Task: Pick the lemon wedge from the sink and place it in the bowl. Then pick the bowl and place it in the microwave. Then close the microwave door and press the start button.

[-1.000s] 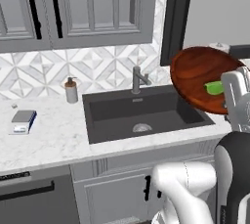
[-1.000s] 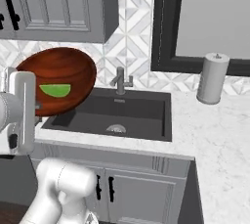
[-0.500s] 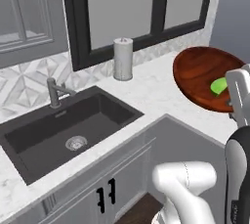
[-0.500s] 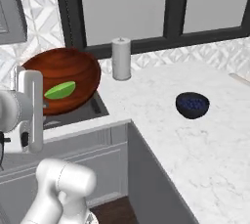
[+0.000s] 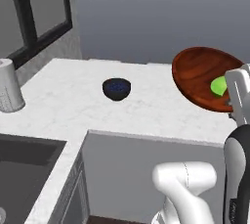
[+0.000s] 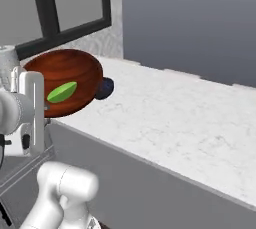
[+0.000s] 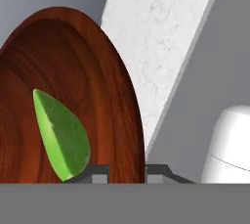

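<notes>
White marbled countertop (image 5: 146,105), L-shaped, ran beneath a plain grey wall; a dark-framed window (image 5: 34,17) stood at the left of the left base view.

Sink (image 5: 24,169): dark grey basin, recessed in the counter, seen at the lower left of the left base view; well apart from the bowl.

Bowl (image 5: 200,78): wide, shallow, reddish-brown wood, glossy. Carried in the air above the counter's front edge, tilted steeply so that its hollow faced the cameras. In the right base view it (image 6: 62,88) hung before the small dark blue bowl (image 6: 105,88) and hid part of it.

Paper towel roll (image 5: 10,93): white, upright on the counter by the window, near the sink.

Small dark blue bowl (image 5: 116,89): upright on the counter, left of the wooden bowl in the left base view, not touching it.

Gripper (image 7: 126,173): two dark fingertips set narrowly, one on either side of the wooden bowl's rim (image 7: 139,140), clamped on it.

Lemon wedge (image 7: 61,137): bright lime green, lying inside the wooden bowl against its lower inner wall, just beside the gripped rim; also seen in the base views (image 5: 218,86) (image 6: 62,92).
</notes>
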